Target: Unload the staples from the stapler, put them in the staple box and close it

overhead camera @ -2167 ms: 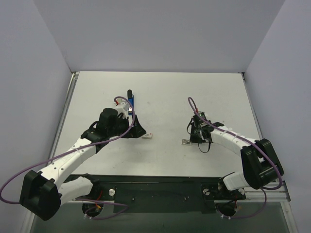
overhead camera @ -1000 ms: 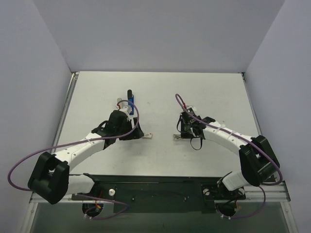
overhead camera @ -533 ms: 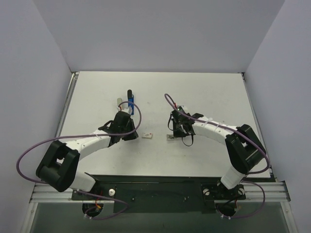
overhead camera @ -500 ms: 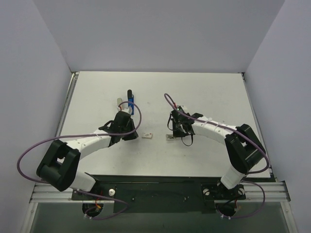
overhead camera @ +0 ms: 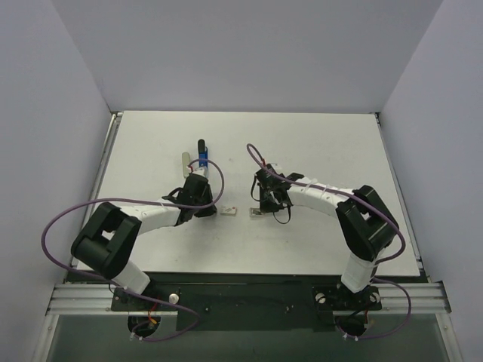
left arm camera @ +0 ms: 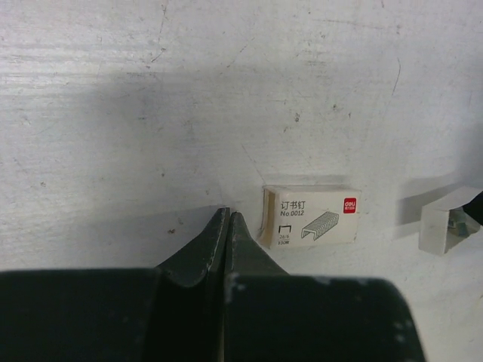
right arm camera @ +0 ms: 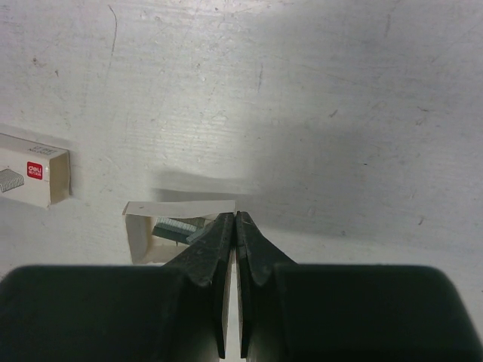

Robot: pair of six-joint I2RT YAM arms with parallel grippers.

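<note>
two robot arms work low over a white table (overhead camera: 324, 143), the left with its fingers pressed together and nothing between them. the left gripper (left arm camera: 226, 219) points its closed tips at the bare tabletop just beside a small shut box of staples (left arm camera: 309, 225), whose label shows a red logo and a drawing of a staple strip. the tips lie close to the box's near left corner, and it cannot be told whether they touch it. the right gripper (right arm camera: 231, 222) holds the right end of a small open cardboard tray (right arm camera: 179, 219) in which a short grey strip of staples (right arm camera: 172, 225) lies. the shut box and the tray sit near each other between the two grippers. the blue stapler (overhead camera: 202, 158), with its black part at the far end, is on the table just beyond the left wrist, apart from both grippers. a small pale object (overhead camera: 186, 159) lies just to its left, too small to identify.
</note>
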